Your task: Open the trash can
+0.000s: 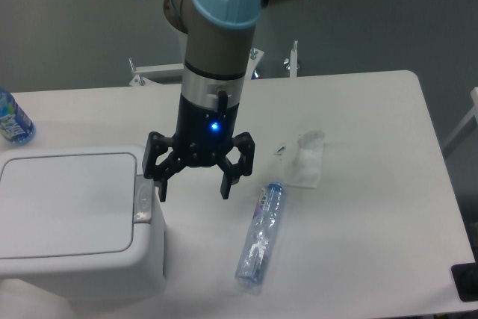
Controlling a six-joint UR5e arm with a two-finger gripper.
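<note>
At the far left we see a blue bottle (pixel 13 121) on the counter (pixel 373 207). The trash can (pixel 71 218) sits front left, lid shut, with its grey latch (pixel 142 201) on the right rim. Our arm reaches down at a tilt, and its gripper (pixel 193 190) hangs just right of that latch, jaws spread wide and empty. Farther right lie a clear bottle (pixel 261 233) and crumpled plastic (pixel 306 159).

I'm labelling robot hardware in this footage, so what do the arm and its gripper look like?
The arm is built of grey cylindrical segments with light-blue round joint caps. Its wrist ends in a silver band above a black housing with a small glowing blue light. The gripper is black, with two angular linkage fingers ending in narrow tips. No loose cables or readable markings show.
</note>
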